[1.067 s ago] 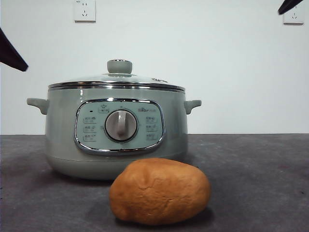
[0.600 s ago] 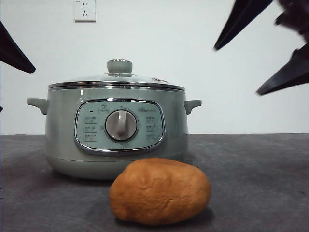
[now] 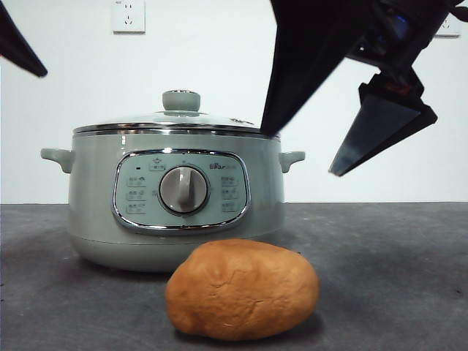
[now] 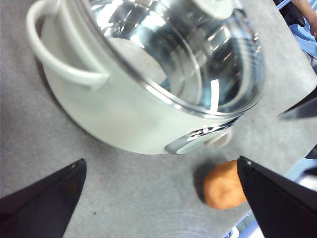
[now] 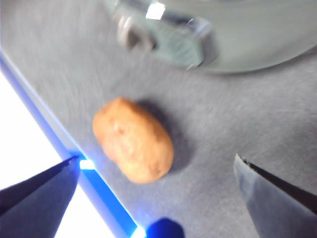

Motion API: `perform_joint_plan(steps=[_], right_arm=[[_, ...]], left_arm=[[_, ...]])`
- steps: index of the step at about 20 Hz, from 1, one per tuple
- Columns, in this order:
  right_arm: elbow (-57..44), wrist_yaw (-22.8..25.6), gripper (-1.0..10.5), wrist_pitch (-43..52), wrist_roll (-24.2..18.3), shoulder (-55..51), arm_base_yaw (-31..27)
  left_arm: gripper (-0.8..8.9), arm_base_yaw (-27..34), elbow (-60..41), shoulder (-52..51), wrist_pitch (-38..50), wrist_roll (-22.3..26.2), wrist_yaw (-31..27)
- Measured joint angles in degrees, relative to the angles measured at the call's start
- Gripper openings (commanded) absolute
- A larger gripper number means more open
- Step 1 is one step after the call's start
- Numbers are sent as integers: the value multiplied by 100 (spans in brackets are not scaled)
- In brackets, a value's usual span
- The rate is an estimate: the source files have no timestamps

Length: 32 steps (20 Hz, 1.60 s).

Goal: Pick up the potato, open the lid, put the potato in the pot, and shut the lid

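The potato (image 3: pixel 242 290) lies on its side on the dark grey table (image 3: pixel 395 278), just in front of the pot (image 3: pixel 175 194) and a little toward the side where the pot's front panel ends; it is free, with nothing touching it but the tabletop. In the right wrist view the potato (image 5: pixel 132 140) sits between the two spread jaws of the right gripper (image 5: pixel 156 171), which hangs above it with its jaws wide apart and empty. In the front view that right gripper (image 3: pixel 303 153) comes in large and dark from the upper corner, its two pointed jaws splayed, one tip crossing in front of the pot's rim, the other out over bare table; both tips are well above the potato. The pot stands upright behind, its round dial (image 3: pixel 183 189) in a chrome-framed panel, small handles on both sides. The lid (image 3: pixel 175 119) is seated on the pot, its pale green knob (image 3: pixel 181 100) on top. The left gripper (image 4: pixel 161 173) hovers over the pot's handle side with its jaws spread wide and holding nothing; in the front view only a black tip shows at the far upper corner. A white wall socket (image 3: pixel 129 16) is on the wall behind.
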Motion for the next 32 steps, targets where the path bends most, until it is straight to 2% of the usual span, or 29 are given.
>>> perform_joint_plan(steps=[6, 16, 17, 18, 20, 21, 24, 28, 32], right_arm=[[2, 229, 850, 380, -177, 511, 636], [9, 472, 843, 835, -503, 1687, 990], [9, 490, 785, 879, -505, 1781, 1008], [9, 492, 617, 916, -505, 1864, 1021], [9, 492, 115, 911, -503, 2000, 1021], [9, 492, -14, 894, -503, 2046, 1021], [9, 466, -4, 929, -463, 2061, 1021], [9, 446, -4, 868, -203, 1980, 1021], [9, 448, -4, 302, -90, 1220, 1021]], left_arm=[[661, 0, 372, 0, -387, 0, 9], [661, 0, 372, 0, -684, 181, 7], [661, 0, 372, 0, -684, 197, 7], [661, 0, 372, 0, -682, 212, 7], [661, 0, 372, 0, -682, 267, 7], [661, 0, 372, 0, -680, 319, 7], [661, 0, 372, 0, -671, 422, 7], [661, 0, 439, 87, -671, 431, 4], [661, -146, 1078, 562, -667, 433, -7]])
